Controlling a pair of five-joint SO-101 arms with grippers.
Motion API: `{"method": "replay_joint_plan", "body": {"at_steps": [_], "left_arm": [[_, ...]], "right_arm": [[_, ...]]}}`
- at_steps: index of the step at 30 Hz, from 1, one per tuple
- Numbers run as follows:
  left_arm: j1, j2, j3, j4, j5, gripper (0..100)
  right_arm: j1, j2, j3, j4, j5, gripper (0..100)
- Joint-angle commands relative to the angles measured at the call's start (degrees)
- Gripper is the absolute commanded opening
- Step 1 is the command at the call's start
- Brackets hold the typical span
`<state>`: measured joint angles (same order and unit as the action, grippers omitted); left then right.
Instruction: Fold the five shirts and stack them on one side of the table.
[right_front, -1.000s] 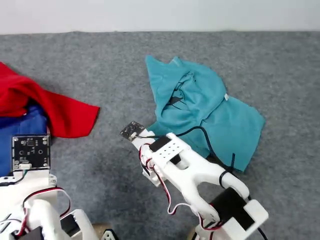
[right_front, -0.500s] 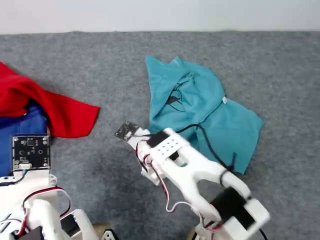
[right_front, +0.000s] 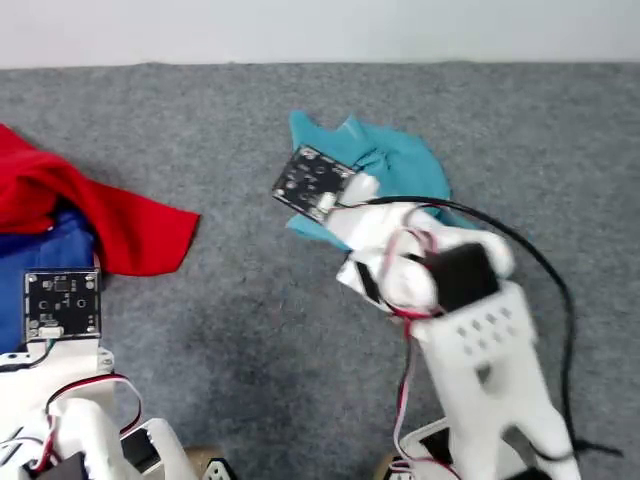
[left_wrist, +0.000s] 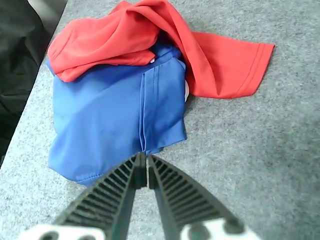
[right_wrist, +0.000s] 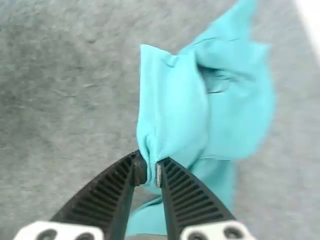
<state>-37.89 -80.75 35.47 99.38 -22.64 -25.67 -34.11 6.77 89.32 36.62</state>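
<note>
The left gripper (left_wrist: 146, 172) sits nearest, at the front of the grey table (right_front: 230, 340). Its jaws are pressed together and nothing is between them. Its tip hangs just over the near hem of the blue shirt (left_wrist: 112, 117). In the high view the left arm (right_front: 62, 420) stands at 8 o'clock and the blue shirt lies at 9 o'clock. The red shirt (right_front: 105, 215) lies partly on top of it, with one sleeve spread toward the centre.

The right gripper (right_wrist: 148, 172) is clenched on a bunched fold of the teal shirt (right_wrist: 210, 115), and the rest of the cloth trails away beyond the tips. In the high view the right arm (right_front: 470, 330) stretches from 5 o'clock toward the middle. The teal shirt is gathered at about 12 to 1 o'clock, partly hidden under the wrist.
</note>
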Motion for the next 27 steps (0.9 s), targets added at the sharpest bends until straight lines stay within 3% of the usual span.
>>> {"method": "replay_joint_plan", "body": {"at_steps": [1, 8, 18, 23, 27], "left_arm": [[0.0, -0.18, -2.68, 0.97, 0.35, 1], [0.18, -0.18, -7.34, 0.97, 0.35, 1], [0.79, 0.26, -11.91, 0.79, 0.35, 2], [7.56, 0.26, -12.18, 0.88, 0.44, 2], [11.78, 0.44, -11.82, 0.88, 1.85, 2]], "right_arm": [[4.44, -5.58, -6.59, 3.3, 3.69, 1.0], [13.49, -15.6, -9.67, 8.31, 12.22, 1.0], [36.53, -23.96, -9.49, 6.46, 29.19, 1.0], [46.64, -24.13, -6.77, 6.11, 30.77, 1.0], [49.01, -24.48, -3.34, 6.9, 29.71, 1.0]]}}
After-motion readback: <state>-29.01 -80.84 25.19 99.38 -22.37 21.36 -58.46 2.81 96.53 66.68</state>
